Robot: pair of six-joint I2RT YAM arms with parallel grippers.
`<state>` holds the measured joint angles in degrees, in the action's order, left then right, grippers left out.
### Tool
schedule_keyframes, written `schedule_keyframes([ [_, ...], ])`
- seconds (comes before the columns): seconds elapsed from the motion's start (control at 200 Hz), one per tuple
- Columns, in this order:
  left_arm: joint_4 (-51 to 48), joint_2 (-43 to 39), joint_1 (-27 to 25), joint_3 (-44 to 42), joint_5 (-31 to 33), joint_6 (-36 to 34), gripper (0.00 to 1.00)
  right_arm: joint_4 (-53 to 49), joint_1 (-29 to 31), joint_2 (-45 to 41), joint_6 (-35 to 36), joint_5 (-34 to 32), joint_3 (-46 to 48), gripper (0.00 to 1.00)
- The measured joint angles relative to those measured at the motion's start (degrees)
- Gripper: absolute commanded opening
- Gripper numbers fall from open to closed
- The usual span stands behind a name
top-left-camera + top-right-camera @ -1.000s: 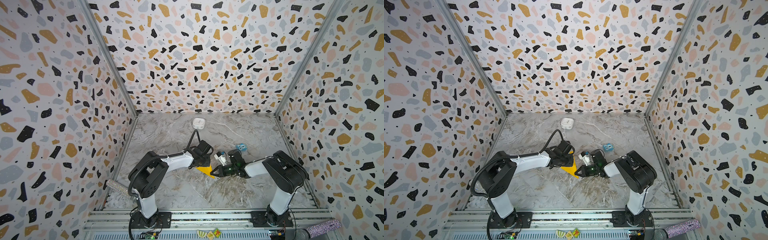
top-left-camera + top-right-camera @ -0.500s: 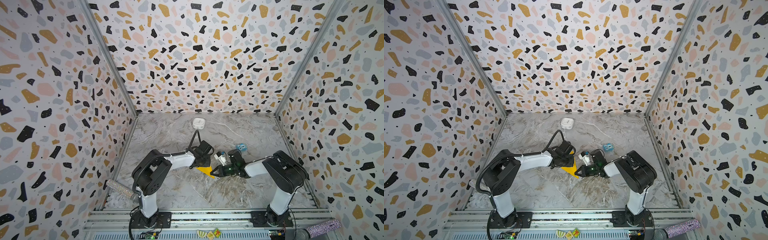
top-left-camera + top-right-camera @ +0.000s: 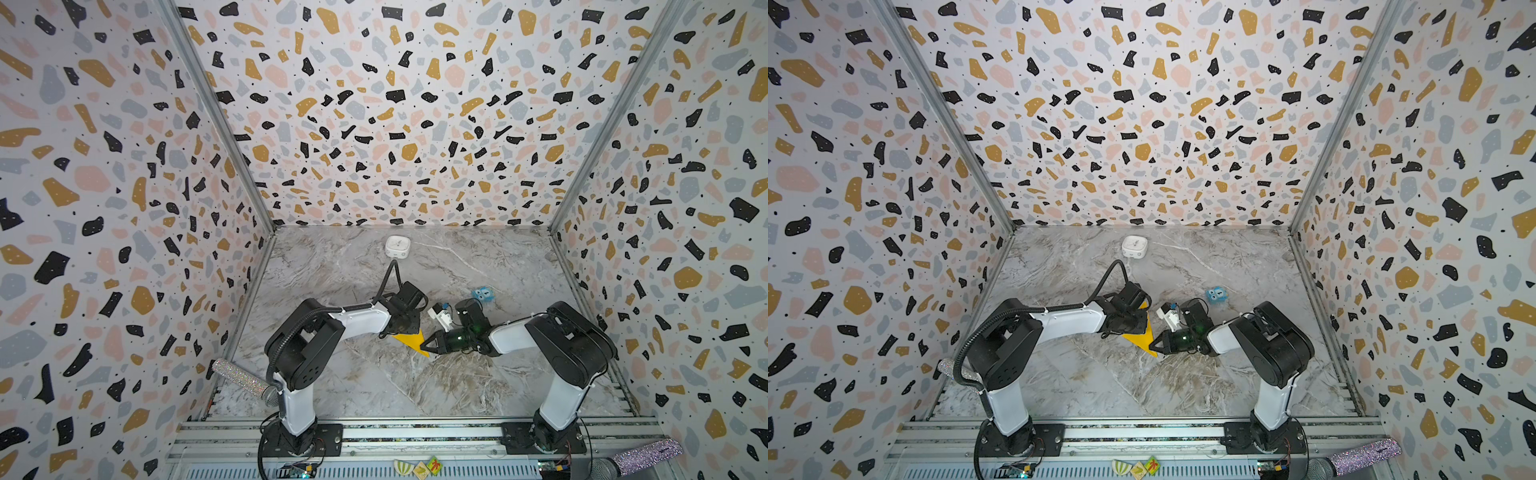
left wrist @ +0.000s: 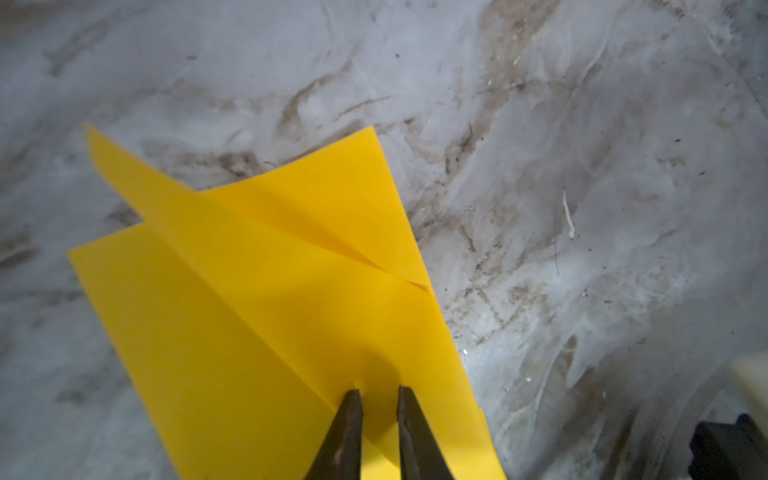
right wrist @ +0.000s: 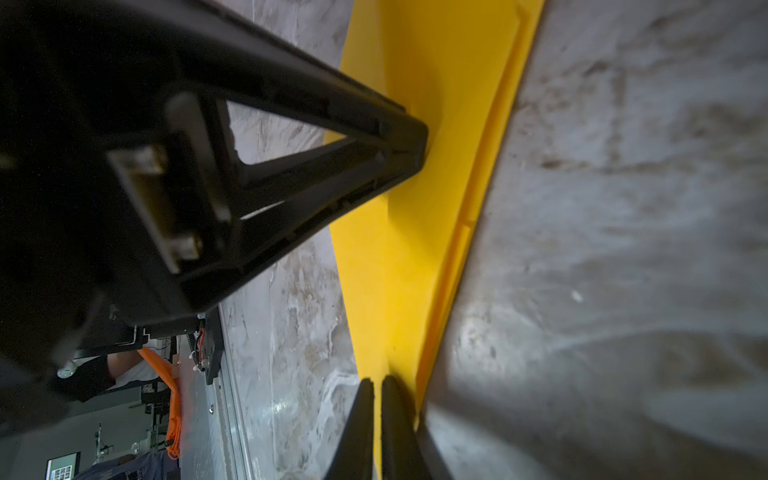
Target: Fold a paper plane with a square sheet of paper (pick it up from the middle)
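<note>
The square sheet of paper (image 3: 409,343) (image 3: 1140,338) is bright yellow and lies mid-table, folded into a pointed paper plane shape with creased flaps (image 4: 270,291). My left gripper (image 3: 405,331) (image 3: 1130,328) points down onto it. Its fingertips (image 4: 379,392) rest on the paper beside a crease, a narrow gap between them and nothing pinched. From the right, my right gripper (image 3: 424,345) (image 3: 1152,345) reaches the paper's near pointed end. Its jaws (image 5: 376,380) are shut on the thin folded edge (image 5: 415,249). The left gripper's fingertips (image 5: 417,137) press the sheet flat further along.
A white rounded box (image 3: 397,246) (image 3: 1134,248) stands near the back wall. A small blue cube with eyes (image 3: 483,294) (image 3: 1217,295) sits just behind my right arm. Glittery cylinders lie at the front left (image 3: 245,380) and front right (image 3: 640,455). Patterned walls close three sides.
My left arm's elbow has swung a little to the right. Both grippers stay where they were on the paper, which has not visibly moved.
</note>
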<state>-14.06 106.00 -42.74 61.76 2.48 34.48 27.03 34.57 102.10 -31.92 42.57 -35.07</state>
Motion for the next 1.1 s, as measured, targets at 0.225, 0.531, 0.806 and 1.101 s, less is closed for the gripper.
schedule_keyframes([
  [0.225, 0.3, 0.0, 0.0, -0.2, 0.1, 0.0, 0.18, -0.2, 0.2, -4.4, 0.8, -3.5, 0.0, 0.11],
  [0.531, 0.4, 0.0, 0.2, -0.2, 0.0, 0.0, 0.18, -0.5, 0.7, 0.3, 0.2, -5.3, -3.8, 0.08],
  [0.806, 0.7, 0.0, 0.2, -0.5, 0.0, 0.2, 0.17, -1.8, 0.8, 1.0, 0.3, -5.3, -3.4, 0.08],
  [1.101, 1.3, -0.1, 0.2, -1.0, 0.2, 0.7, 0.17, -2.2, 0.8, -1.7, 1.0, -4.2, 0.1, 0.08],
])
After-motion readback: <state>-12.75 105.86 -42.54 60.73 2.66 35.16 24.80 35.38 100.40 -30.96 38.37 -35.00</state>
